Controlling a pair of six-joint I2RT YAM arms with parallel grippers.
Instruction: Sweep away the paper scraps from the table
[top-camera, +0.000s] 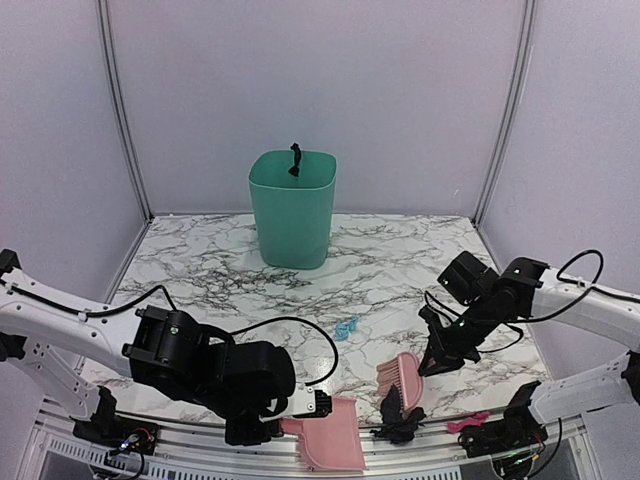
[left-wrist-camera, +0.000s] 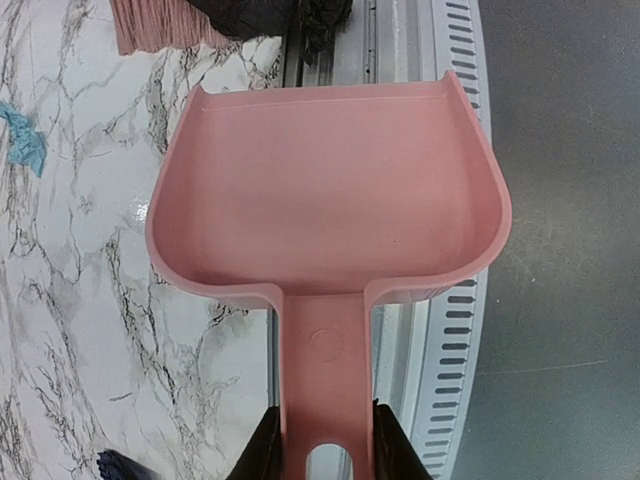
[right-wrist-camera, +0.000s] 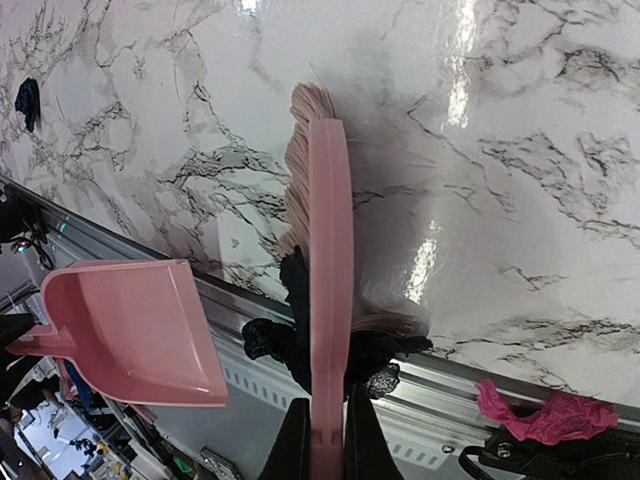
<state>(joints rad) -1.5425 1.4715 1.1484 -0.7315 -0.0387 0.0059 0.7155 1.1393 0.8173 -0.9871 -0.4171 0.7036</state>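
Mid-sweep, our right hand (right-wrist-camera: 325, 432) grips the brush (right-wrist-camera: 329, 250), left hand (left-wrist-camera: 322, 442) the dustpan (left-wrist-camera: 320, 190); next we should push the black scraps (right-wrist-camera: 265, 340) (at the worktop (right-wrist-camera: 500, 150) edge) in.

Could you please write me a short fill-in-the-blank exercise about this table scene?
1. The dustpan held by the left gripper is ____ of scraps.
2. The right gripper is shut on a brush coloured ____.
3. The paper scrap beyond the brush, toward the bin, is light ____.
Missing words: empty; pink; blue.
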